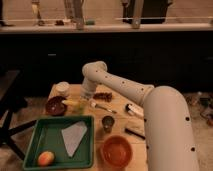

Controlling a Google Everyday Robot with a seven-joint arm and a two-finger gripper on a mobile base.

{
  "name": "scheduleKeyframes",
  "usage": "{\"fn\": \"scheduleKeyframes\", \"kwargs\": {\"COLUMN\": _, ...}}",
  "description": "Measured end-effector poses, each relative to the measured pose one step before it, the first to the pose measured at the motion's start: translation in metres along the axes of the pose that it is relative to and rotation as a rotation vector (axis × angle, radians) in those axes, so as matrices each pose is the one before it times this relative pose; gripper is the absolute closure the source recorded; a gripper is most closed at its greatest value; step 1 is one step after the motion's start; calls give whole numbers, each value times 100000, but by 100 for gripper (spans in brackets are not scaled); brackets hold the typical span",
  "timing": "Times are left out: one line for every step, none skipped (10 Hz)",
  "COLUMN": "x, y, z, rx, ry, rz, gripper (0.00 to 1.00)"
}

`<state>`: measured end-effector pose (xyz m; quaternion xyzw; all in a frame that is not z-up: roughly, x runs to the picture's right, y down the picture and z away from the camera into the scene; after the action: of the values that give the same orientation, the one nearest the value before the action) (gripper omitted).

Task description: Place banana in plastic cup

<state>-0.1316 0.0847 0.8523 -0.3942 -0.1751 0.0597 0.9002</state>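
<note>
The banana (pixel 70 102) is a small yellow shape held in the gripper above the wooden table (pixel 120 100), just right of the dark red bowl (pixel 55 106). The plastic cup (pixel 80 107) appears as a pale yellow-green shape just right of the banana, close in front of the gripper; its outline is faint. My gripper (pixel 86 96) hangs down from the white arm (pixel 125 87) at the table's back left, right above the banana and cup area. The arm reaches in from the lower right.
A white round container (pixel 62 88) stands at the back left. A green tray (pixel 37 145) holds a grey cloth (pixel 74 136) and an orange fruit (pixel 46 158). A metal cup (pixel 107 122), an orange bowl (pixel 116 150), a brown snack (pixel 102 96) and utensils (pixel 100 106) lie nearby.
</note>
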Motion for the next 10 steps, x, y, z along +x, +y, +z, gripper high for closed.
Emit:
{"fn": "scheduleKeyframes", "kwargs": {"x": 207, "y": -447, "z": 147, "rx": -42, "ry": 520, "rz": 847, "gripper": 100}}
{"fn": "scheduleKeyframes", "kwargs": {"x": 171, "y": -262, "z": 215, "rx": -322, "ry": 458, "rz": 669, "gripper": 99}}
{"fn": "scheduleKeyframes", "kwargs": {"x": 209, "y": -243, "z": 283, "rx": -553, "ry": 300, "rz": 790, "gripper": 98}}
{"fn": "scheduleKeyframes", "kwargs": {"x": -36, "y": 45, "z": -9, "rx": -168, "ry": 91, "rz": -65, "gripper": 98}}
{"fn": "scheduleKeyframes", "kwargs": {"x": 70, "y": -5, "z": 14, "rx": -18, "ry": 59, "rz": 77, "gripper": 98}}
{"fn": "scheduleKeyframes", "kwargs": {"x": 80, "y": -20, "z": -39, "rx": 62, "ry": -30, "rz": 128, "gripper": 98}}
{"fn": "scheduleKeyframes", "kwargs": {"x": 15, "y": -3, "z": -11, "rx": 10, "ry": -17, "rz": 34, "gripper": 98}}
{"fn": "scheduleKeyframes", "kwargs": {"x": -2, "y": 1, "z": 11, "rx": -4, "ry": 26, "rz": -18, "gripper": 98}}
{"fn": "scheduleKeyframes", "kwargs": {"x": 2, "y": -6, "z": 10, "rx": 14, "ry": 39, "rz": -17, "gripper": 98}}
{"fn": "scheduleKeyframes", "kwargs": {"x": -9, "y": 2, "z": 0, "rx": 0, "ry": 1, "rz": -12, "gripper": 98}}
